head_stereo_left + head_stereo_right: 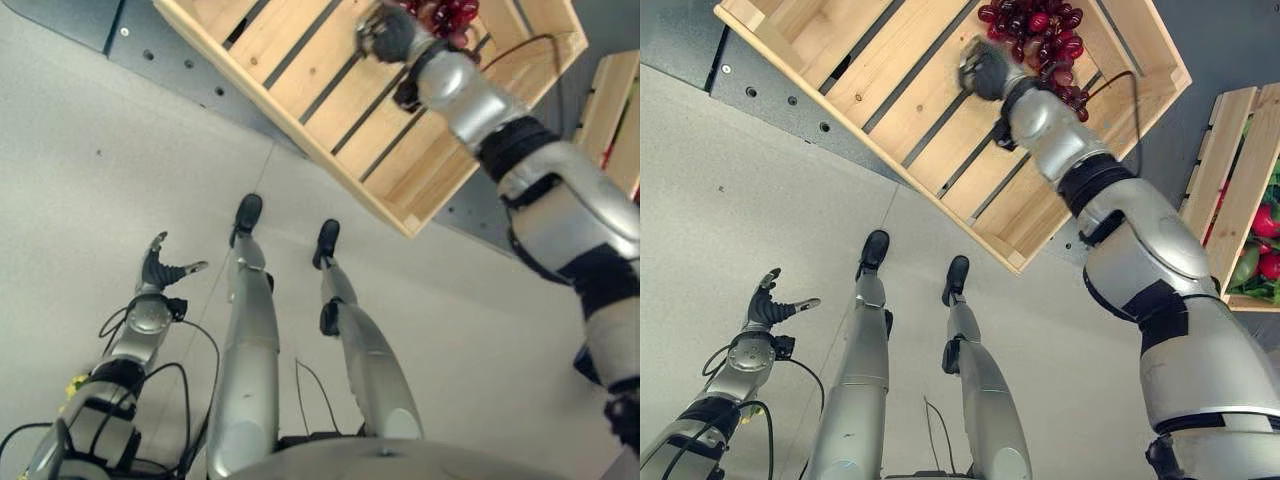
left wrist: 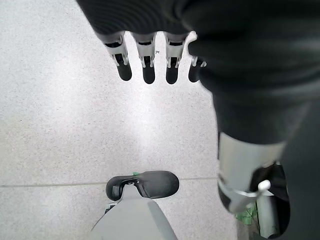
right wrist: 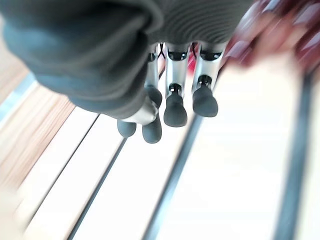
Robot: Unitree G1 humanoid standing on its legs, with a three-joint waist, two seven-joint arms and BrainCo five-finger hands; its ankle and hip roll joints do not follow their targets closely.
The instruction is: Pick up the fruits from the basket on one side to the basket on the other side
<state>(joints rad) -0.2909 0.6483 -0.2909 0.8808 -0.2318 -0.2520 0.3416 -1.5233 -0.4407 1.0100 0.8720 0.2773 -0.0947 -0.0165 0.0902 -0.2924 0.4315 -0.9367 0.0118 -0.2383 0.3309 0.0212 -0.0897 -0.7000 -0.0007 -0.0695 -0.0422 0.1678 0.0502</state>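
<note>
The right eye view takes in a second wooden crate (image 1: 1230, 190) at the far right edge, with red and green fruit (image 1: 1262, 250) lying in it, where the left eye view shows just a strip of that crate's slats. Both eyes show the large slatted wooden crate (image 1: 890, 90) ahead of the robot on a dark grey metal stand, with a bunch of dark red grapes (image 1: 1040, 40) lying in its far right part. The right hand (image 1: 985, 70) is stretched into this crate, just beside the grapes on their left; in its own wrist view the fingers (image 3: 175, 107) are curled closed over the pale slats, holding nothing, with the grapes as a red blur behind them. The left hand (image 1: 160, 268) hangs low at the robot's left over the floor, fingers spread and relaxed, with nothing in it; its wrist view shows the straight fingers (image 2: 146, 70) above the bare floor.
</note>
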